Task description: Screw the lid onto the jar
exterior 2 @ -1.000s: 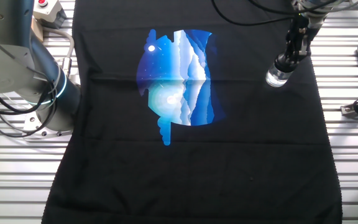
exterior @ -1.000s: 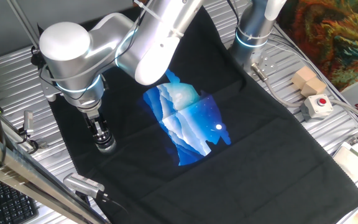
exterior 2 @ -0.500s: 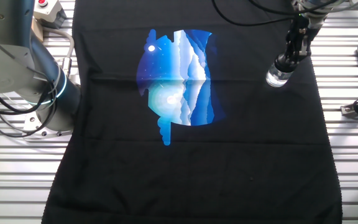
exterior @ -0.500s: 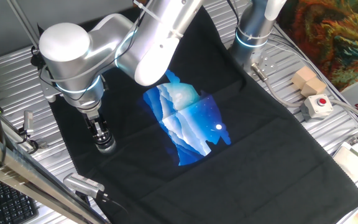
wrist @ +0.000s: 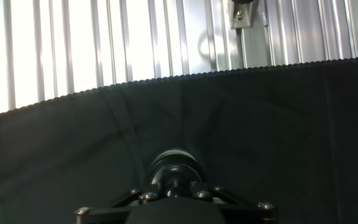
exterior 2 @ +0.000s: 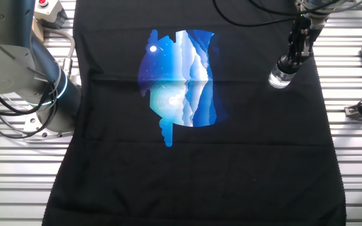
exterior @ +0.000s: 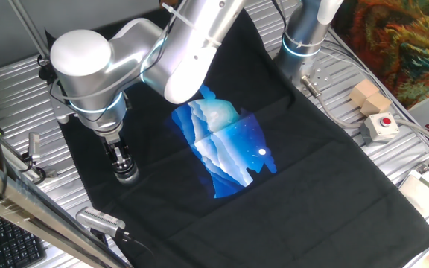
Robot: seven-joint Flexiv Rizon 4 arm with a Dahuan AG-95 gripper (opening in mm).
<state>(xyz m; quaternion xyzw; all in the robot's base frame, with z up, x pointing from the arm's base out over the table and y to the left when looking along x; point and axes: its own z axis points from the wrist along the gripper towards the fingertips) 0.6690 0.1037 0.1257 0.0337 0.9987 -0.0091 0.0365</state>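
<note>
One of two robot arms reached down to the near edge of a black cloth point(exterior: 311, 164) spread over a slatted metal desk point(exterior 2: 351, 182). The cloth carried a blue mountain print point(exterior 2: 178, 81) in its middle, well apart from the work.

The gripper point(exterior: 122, 158) pointed straight down, its fingers pinching the lid point(exterior 2: 289, 63), a small dark round cap. The lid sat directly on top of the jar point(exterior 2: 279, 78), a squat piece of clear, silvery glass standing upright on the cloth near its edge. The vertical hold looked chosen to line the lid up with the jar's mouth so the threads could catch as the wrist turned.

From the hand view, the lid point(wrist: 174, 169) filled the space just beyond the gripper's body, with the cloth's scalloped edge and bright desk slats beyond. How far the lid was threaded on could not be told.

A box with a red button point(exterior: 380, 125) sat far off on the desk.
</note>
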